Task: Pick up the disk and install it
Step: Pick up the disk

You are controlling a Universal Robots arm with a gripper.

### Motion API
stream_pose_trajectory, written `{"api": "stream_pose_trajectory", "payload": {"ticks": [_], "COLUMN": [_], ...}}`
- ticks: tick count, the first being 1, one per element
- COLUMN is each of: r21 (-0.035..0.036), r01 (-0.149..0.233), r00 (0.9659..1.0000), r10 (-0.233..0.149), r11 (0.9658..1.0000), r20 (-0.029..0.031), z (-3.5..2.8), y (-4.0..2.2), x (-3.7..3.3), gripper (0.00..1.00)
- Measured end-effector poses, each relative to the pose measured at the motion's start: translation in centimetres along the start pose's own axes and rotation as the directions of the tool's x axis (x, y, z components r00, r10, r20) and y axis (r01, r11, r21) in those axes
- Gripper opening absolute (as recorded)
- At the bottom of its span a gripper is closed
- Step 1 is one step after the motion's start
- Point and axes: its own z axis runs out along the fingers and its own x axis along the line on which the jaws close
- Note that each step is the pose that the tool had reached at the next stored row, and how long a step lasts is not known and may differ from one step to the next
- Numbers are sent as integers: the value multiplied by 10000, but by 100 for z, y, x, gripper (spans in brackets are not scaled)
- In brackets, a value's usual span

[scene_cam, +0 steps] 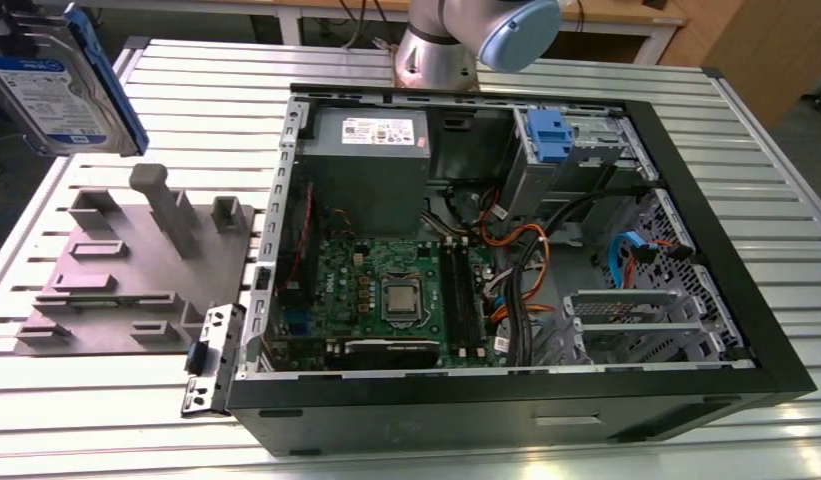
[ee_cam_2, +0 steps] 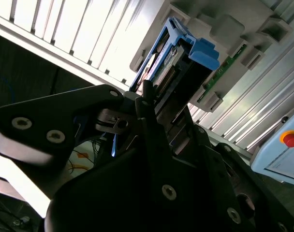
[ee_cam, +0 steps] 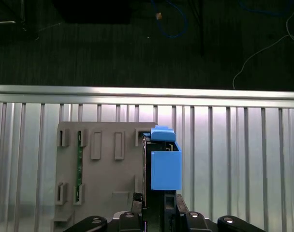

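Note:
The disk [scene_cam: 53, 85], a silver drive with a white-and-blue label and blue side rails, hangs in the air at the exterior view's upper left, above the table's corner. In the first wrist view it [ee_cam: 164, 164] shows edge-on with a blue rail facing the camera, and my gripper [ee_cam: 159, 202] is shut on its near end. In the second wrist view the black fingers [ee_cam_2: 146, 99] clamp the disk [ee_cam_2: 178, 65], which sticks out past them. Below it lies the grey fixture plate [ee_cam: 98, 169].
The open computer case [scene_cam: 730, 230] lies on the slatted metal table [scene_cam: 103, 420], with a drive cage and blue clip [scene_cam: 550, 135] at its far right and a grey power supply [scene_cam: 370, 150] beside it. The grey fixture [scene_cam: 130, 260] lies left of the case. The arm's base [scene_cam: 444, 45] stands behind the case.

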Motion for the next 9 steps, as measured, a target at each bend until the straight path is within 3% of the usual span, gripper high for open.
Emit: {"api": "stream_pose_trajectory", "payload": {"ticks": [9], "r21": [1], "r01": [1], "r00": [10000], "r10": [-1], "r11": [10000], "r20": [11], "z": [-30], "y": [2], "x": [-5], "gripper": [35]}}
